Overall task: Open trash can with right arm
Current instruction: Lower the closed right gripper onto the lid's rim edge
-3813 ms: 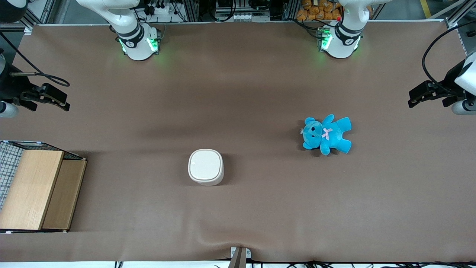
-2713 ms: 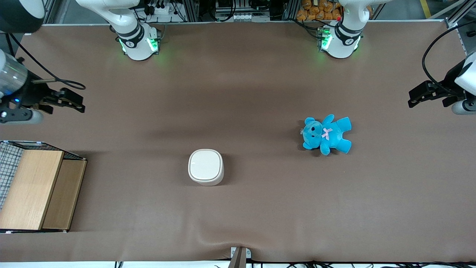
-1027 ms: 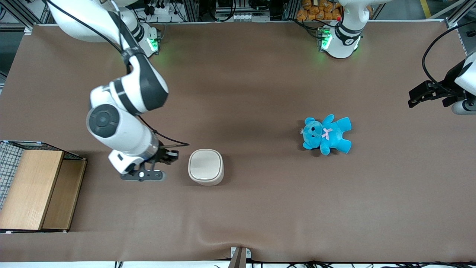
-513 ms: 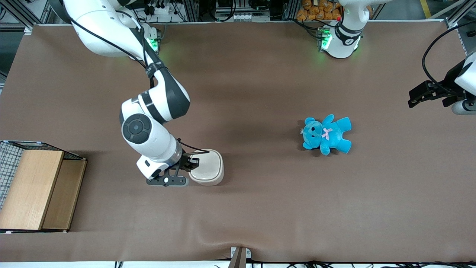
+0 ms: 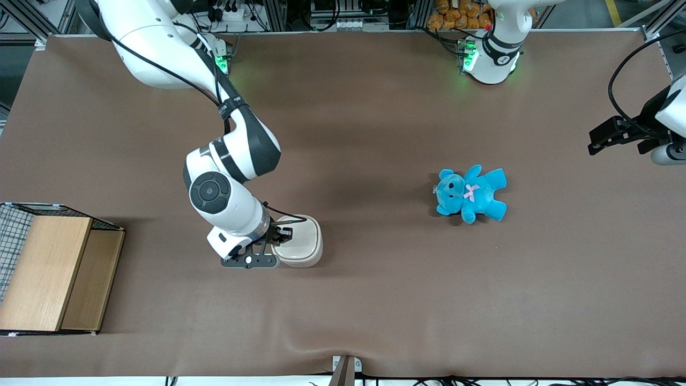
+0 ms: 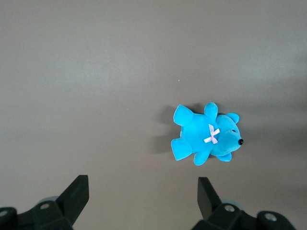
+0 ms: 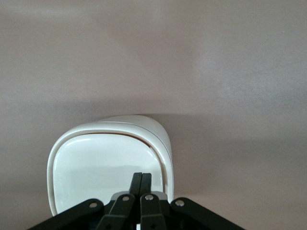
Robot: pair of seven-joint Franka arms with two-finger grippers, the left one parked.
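The trash can (image 5: 301, 240) is a small cream-white bin with a smooth lid, standing on the brown table with the lid down. My right arm (image 5: 225, 182) reaches over it from the working arm's end. My gripper (image 5: 282, 235) hangs just above the lid near its edge. In the right wrist view the trash can (image 7: 96, 163) is at the lower left and the gripper (image 7: 142, 178) has its two black fingers pressed together over the lid, holding nothing.
A blue teddy (image 5: 470, 193) lies on the table toward the parked arm's end; it also shows in the left wrist view (image 6: 206, 139). A wooden box with wire mesh (image 5: 48, 268) stands at the working arm's end, near the front edge.
My right arm swung in from the table's end and came over the trash can. In the last half second the gripper moved a little farther over the lid.
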